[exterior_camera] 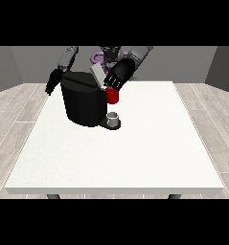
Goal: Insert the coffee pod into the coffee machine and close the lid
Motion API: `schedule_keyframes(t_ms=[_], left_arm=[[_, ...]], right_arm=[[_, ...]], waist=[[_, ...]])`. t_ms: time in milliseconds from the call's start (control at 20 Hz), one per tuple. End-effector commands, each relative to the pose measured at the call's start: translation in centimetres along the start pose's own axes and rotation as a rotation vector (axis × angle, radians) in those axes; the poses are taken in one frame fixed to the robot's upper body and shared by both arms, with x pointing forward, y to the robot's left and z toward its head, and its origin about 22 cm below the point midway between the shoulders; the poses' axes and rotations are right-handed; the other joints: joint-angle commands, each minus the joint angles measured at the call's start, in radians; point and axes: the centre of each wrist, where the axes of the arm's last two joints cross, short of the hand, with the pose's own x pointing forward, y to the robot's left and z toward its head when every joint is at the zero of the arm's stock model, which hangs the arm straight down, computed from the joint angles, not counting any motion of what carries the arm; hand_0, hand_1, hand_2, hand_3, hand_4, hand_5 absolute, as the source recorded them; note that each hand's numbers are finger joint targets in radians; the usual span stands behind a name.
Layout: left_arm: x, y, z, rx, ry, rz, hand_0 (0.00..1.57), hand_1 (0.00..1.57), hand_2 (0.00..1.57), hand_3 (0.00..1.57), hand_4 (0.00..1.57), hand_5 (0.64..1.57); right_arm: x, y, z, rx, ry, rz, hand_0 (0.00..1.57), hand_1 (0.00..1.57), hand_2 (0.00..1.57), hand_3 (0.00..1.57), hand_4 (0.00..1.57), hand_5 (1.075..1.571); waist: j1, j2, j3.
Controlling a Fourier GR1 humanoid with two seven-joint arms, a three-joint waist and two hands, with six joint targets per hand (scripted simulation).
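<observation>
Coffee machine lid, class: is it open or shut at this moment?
Open: the grey flap lid stands tilted up above the black rounded coffee machine, just left of the robot hand at the view's right.

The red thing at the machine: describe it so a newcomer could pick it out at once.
Start at the white table and find the big black coffee machine near its far edge. On the machine's upper side, towards the view's right, sits the red thing at the machine, just under the black hand at the view's right. It is the only red item; the small grey thing lies below it.
</observation>
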Motion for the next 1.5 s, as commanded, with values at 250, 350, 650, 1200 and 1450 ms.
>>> schedule_keyframes(t_ms=[250, 350, 650, 1200, 1450], left_arm=[[-3.4, 0.4, 1.5, 0.040, 0.028, -0.125, 1.17, 1.17, 1.19, 1.07, 0.00, 1.571], [-1.7, 0.4, 0.8, 0.044, -0.006, -0.150, 1.16, 1.16, 1.18, 1.05, 0.00, 1.571], [-2.3, 1.8, 1.2, 0.056, -0.001, -0.106, 1.11, 1.11, 1.13, 0.97, 0.00, 1.571], [-1.9, 4.2, 1.7, 0.191, -0.051, -0.127, 1.23, 1.23, 1.21, 0.97, 0.00, 1.571], [-0.6, 1.5, 0.6, 0.147, -0.090, -0.194, 1.09, 1.09, 1.07, 0.80, 0.00, 1.571]], right_arm=[[0.1, 0.9, 1.5, 0.035, -0.046, -0.009, 0.00, 0.00, 0.00, 0.00, 0.00, 1.571], [0.9, 1.1, 0.2, -0.004, -0.042, -0.007, 0.00, 0.00, 0.00, 0.00, 0.00, 1.571], [1.1, 0.2, 0.1, 0.011, -0.027, -0.006, 0.00, 0.00, 0.00, 0.00, 0.00, 1.571], [2.4, 0.2, -0.5, 0.014, -0.087, 0.033, 0.00, 0.00, 0.00, 0.00, 0.00, 1.571], [1.2, 0.9, -0.2, 0.005, -0.035, 0.023, 0.00, 0.00, 0.00, 0.00, 0.22, 1.571]], waist=[[-0.049, 0.019, -0.0001], [-0.019, 0.046, 0.0002], [-0.038, 0.038, 0.0002], [-0.074, 0.111, 0.0003], [-0.042, 0.068, 0.0005]])
